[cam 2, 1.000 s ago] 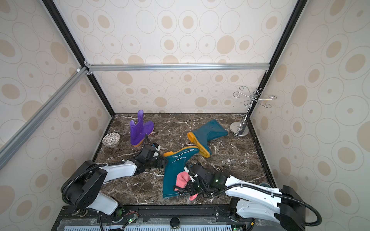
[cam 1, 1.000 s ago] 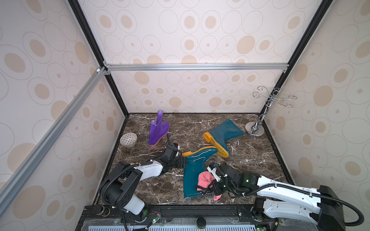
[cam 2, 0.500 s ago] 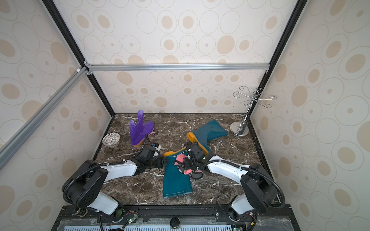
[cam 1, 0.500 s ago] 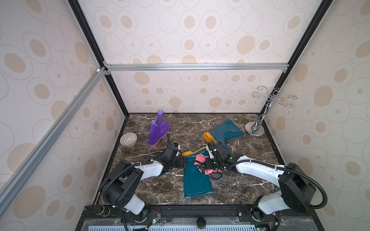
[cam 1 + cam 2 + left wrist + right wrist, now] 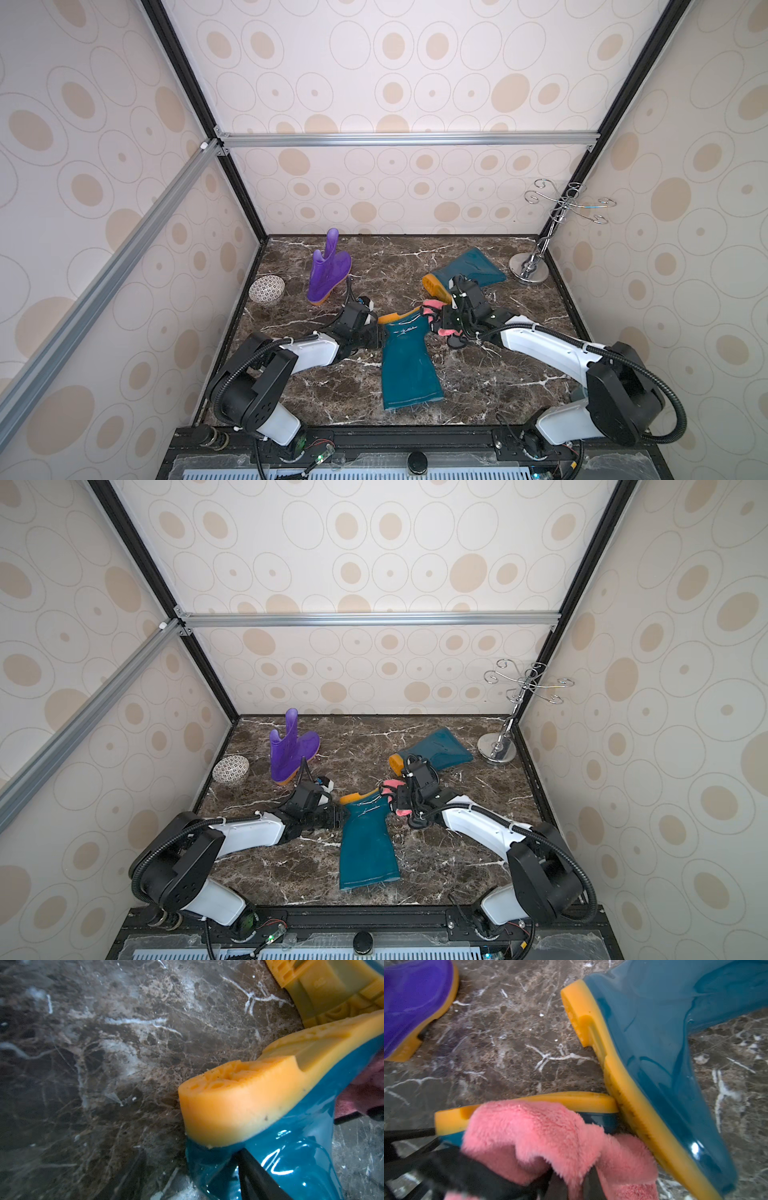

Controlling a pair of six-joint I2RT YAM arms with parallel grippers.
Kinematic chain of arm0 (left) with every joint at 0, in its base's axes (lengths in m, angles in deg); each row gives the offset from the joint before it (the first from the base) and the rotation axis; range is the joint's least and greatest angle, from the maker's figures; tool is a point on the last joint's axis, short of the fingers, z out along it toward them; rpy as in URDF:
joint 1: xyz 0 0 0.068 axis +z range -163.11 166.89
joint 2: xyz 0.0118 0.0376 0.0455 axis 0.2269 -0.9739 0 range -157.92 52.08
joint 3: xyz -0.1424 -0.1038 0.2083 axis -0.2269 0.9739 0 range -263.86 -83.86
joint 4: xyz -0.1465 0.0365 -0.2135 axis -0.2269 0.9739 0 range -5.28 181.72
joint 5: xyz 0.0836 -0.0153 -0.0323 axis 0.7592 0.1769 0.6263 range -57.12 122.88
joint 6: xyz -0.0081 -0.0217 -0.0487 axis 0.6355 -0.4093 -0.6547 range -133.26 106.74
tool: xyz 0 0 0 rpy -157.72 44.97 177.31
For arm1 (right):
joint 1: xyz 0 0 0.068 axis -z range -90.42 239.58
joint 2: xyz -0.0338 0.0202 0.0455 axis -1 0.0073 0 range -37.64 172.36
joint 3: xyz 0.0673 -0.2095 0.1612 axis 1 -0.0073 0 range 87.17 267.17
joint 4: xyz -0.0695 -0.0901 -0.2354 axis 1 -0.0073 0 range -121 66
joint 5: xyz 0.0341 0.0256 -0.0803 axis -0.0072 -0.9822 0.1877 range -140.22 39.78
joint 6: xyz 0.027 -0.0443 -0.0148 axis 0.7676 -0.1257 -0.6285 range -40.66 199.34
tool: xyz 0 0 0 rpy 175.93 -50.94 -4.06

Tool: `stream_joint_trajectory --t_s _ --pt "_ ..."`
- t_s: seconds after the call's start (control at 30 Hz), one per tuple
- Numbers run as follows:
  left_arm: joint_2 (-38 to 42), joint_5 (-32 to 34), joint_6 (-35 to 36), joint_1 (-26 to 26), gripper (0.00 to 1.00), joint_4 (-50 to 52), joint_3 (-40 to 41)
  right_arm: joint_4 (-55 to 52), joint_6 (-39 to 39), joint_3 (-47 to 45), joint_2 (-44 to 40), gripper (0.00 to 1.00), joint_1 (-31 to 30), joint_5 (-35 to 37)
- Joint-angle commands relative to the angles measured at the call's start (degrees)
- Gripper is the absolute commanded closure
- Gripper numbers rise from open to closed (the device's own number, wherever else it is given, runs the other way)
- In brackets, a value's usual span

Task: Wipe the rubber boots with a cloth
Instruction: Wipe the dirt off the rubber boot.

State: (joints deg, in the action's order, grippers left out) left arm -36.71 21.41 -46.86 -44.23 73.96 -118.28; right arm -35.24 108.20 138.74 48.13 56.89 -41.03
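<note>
You are mid-wipe on the near boot [image 5: 409, 365], which lies flat on its side. Your right gripper [image 5: 444, 322] is pinched tight on the cloth [image 5: 550, 1136], and the cloth sits on that boot's foot, against the sole edge by its toe. Your left gripper [image 5: 373, 332] is at that boot's heel with its jaws part-wide and one finger [image 5: 259, 1178] on the teal ankle; I cannot tell whether it clamps.

The far boot [image 5: 473, 270] lies beyond the near boot's toe, its sole touching it. The purple boot [image 5: 328, 274] stands beyond the near boot's heel, well apart. Neither is under the cloth, so I judge both are left to do.

A second ago the cloth was down on the near boot's shaft, near the opening; it has travelled up to the foot. The left gripper has not moved, nor has the near boot.
</note>
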Motion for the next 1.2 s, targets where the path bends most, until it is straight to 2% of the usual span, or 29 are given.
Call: stream_joint_trajectory --t_s 0.0,0.13,0.23,0.3,0.47,0.53,0.7,0.9,1.03,1.17 --pt "-1.6 1.0 0.3 0.3 0.31 6.3 1.5 -3.4 1.2 3.0 4.7 1.0 3.2 11.0" --pt "-1.1 1.1 0.3 0.3 0.31 6.4 2.0 0.0 2.8 0.8 4.1 1.0 3.3 10.3" --pt "-0.9 0.9 0.0 0.3 0.31 5.9 2.2 1.6 2.8 0.1 4.3 1.0 2.6 -2.5" --pt "-0.5 0.9 -0.1 0.3 0.31 6.0 2.2 4.0 3.5 -2.8 2.6 1.0 -0.4 -7.4" --pt "-0.3 0.3 -0.2 0.3 0.31 5.7 2.1 4.0 1.9 -7.9 -3.2 1.0 -10.6 -9.5" --pt "-0.2 0.1 -0.4 0.3 0.31 5.6 2.1 2.6 4.6 -10.6 -6.0 1.0 -12.2 -9.3" --pt "0.6 -0.1 -1.1 0.2 0.3 5.6 2.2 -0.2 8.2 -18.1 -14.6 1.0 -13.6 -17.1" --pt "1.3 -0.4 -1.5 -0.2 0.3 6.4 1.7 -13.6 6.9 -18.0 -20.5 1.0 -20.9 -16.8" --pt "2.9 1.0 -1.2 -1.3 0.28 8.7 0.8 -21.3 7.0 -15.3 -25.0 1.0 -22.2 -14.4" --pt "5.5 2.5 -1.2 -5.1 0.23 12.5 -0.1 -25.8 4.7 -10.9 -34.3 1.0 -22.0 -4.9"
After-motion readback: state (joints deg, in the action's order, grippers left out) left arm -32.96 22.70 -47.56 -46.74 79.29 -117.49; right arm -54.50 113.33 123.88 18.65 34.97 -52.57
